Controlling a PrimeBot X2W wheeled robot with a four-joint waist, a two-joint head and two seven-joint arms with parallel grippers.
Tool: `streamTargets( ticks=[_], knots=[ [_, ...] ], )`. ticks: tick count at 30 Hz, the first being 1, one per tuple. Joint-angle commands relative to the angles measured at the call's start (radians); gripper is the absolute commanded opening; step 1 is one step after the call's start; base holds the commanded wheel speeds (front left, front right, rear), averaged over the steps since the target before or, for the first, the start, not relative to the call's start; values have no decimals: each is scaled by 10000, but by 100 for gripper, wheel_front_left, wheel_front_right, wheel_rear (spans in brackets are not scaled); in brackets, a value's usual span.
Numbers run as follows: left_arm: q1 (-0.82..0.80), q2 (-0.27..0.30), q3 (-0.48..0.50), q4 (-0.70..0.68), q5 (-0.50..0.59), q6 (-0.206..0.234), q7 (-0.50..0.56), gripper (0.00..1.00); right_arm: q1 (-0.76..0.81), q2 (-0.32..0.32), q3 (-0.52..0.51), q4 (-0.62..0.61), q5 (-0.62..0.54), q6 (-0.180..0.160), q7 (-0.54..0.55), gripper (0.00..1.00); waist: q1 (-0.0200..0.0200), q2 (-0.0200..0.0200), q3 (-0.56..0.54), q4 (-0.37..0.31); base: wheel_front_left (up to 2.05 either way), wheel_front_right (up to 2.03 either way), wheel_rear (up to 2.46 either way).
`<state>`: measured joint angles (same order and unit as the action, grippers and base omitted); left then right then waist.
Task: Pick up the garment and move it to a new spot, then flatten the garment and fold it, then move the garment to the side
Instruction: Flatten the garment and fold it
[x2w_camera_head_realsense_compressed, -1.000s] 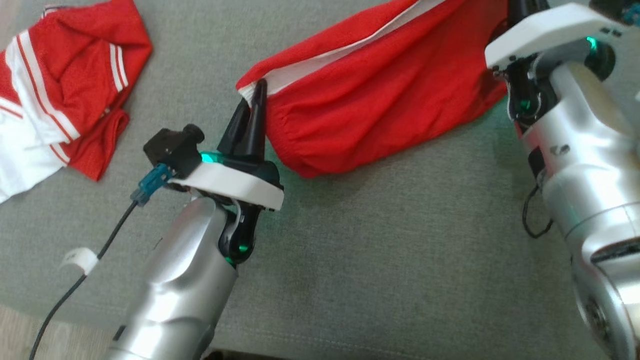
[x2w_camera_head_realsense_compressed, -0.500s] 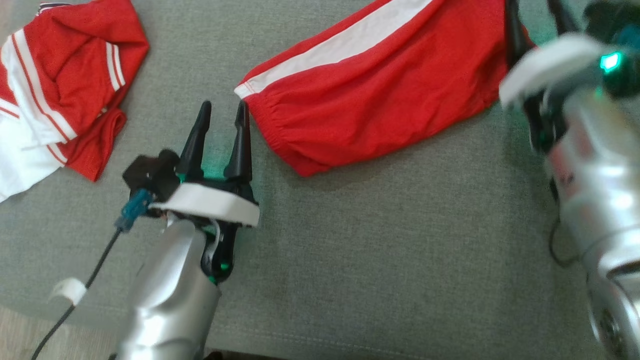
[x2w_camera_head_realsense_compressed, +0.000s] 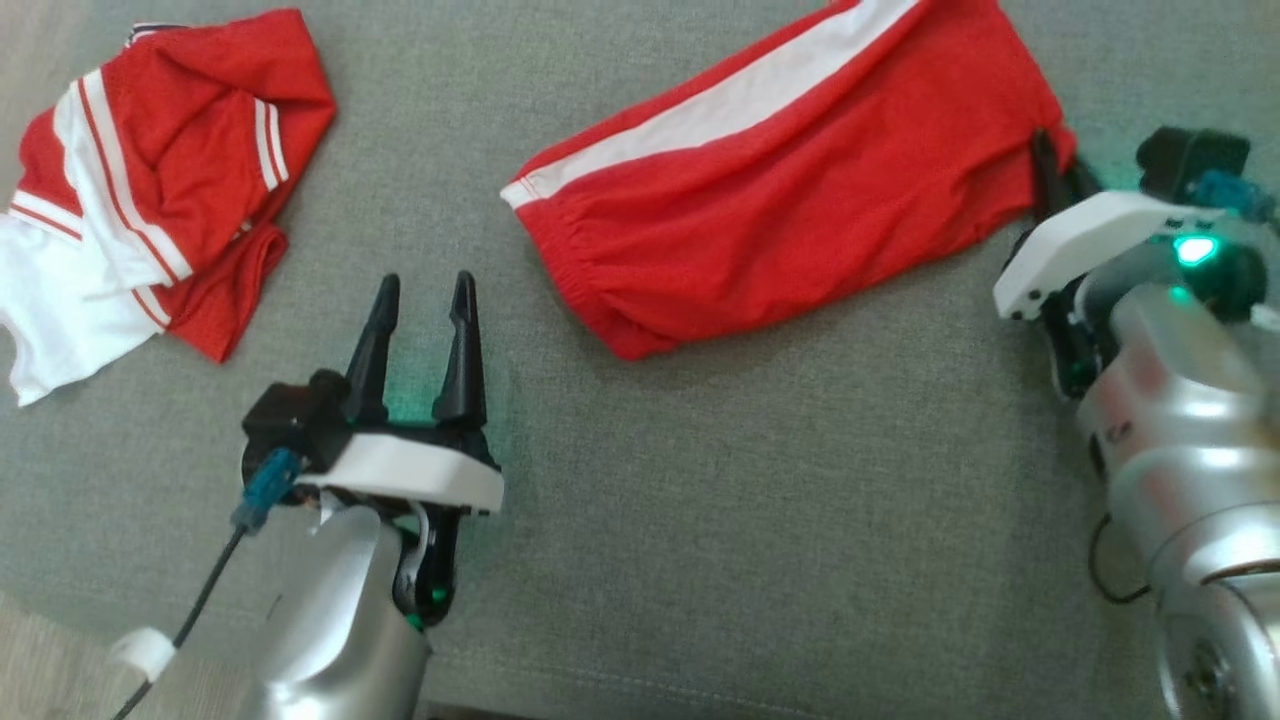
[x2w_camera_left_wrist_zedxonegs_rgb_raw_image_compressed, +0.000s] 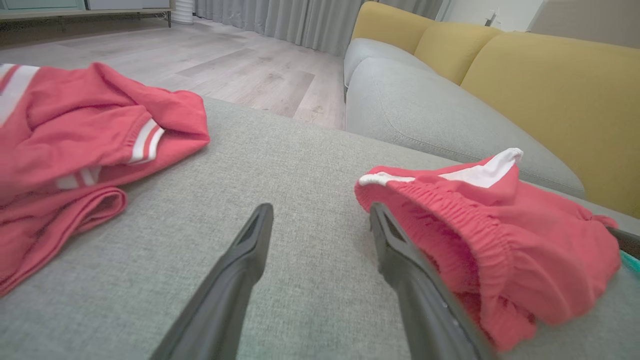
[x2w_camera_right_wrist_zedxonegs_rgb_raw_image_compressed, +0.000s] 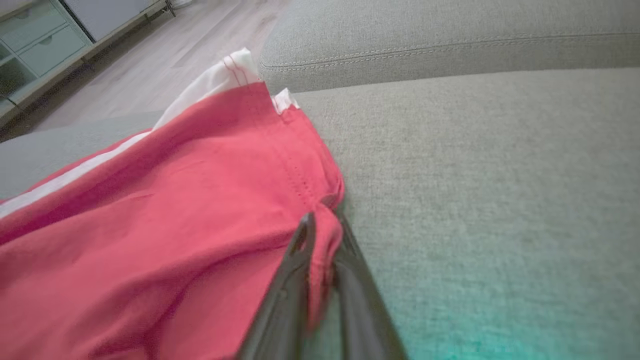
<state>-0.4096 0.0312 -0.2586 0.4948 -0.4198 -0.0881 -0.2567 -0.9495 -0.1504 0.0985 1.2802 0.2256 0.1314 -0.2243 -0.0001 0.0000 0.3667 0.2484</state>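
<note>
Red shorts (x2w_camera_head_realsense_compressed: 790, 215) lay on the grey sofa cushion (x2w_camera_head_realsense_compressed: 750, 520); right end effector (x2w_camera_right_wrist_zedxonegs_rgb_raw_image_compressed: 324, 223) pinched their edge, left end effector (x2w_camera_head_realsense_compressed: 425, 285) gaped wide, empty, nearby.

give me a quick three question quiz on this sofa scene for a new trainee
1. True or false: the left jaws stand open over the bare grey cushion, clear of both garments.
2. The red shorts have an elastic waistband at one end. The right jaws pinch: A) that waistband B) the opposite end C) nothing at all
3. Fill in: in the head view, the crumpled striped shirt lies to the ____ of the shorts.

Key: 1 true; 2 B; 3 left
</note>
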Motion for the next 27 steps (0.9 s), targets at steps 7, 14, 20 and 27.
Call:
streamTargets(
  ticks=[7, 14, 20, 27],
  knots=[
    [637, 191, 606, -320, 576, 46, -51, 100, 795, 415, -499, -439, 701, -7, -347, 0, 1, 0, -685, -146, 0, 0, 0],
    [1433, 191, 818, -278, 1065, 27, -51, 100, 2275, 511, -1310, -1727, 1538, -7, -371, 0, 1, 0, -1596, -519, 0, 0, 0],
    [2348, 191, 1234, -394, 1371, 82, -51, 100, 3981, 694, -1345, -2791, 2235, -7, -373, 0, 1, 0, -2379, -1124, 0, 0, 0],
    [2898, 191, 1426, -477, 1354, 54, -51, 100, 4901, 701, -1106, -3798, 2560, -7, -374, 0, 1, 0, -2513, -1484, 0, 0, 0]
  ],
)
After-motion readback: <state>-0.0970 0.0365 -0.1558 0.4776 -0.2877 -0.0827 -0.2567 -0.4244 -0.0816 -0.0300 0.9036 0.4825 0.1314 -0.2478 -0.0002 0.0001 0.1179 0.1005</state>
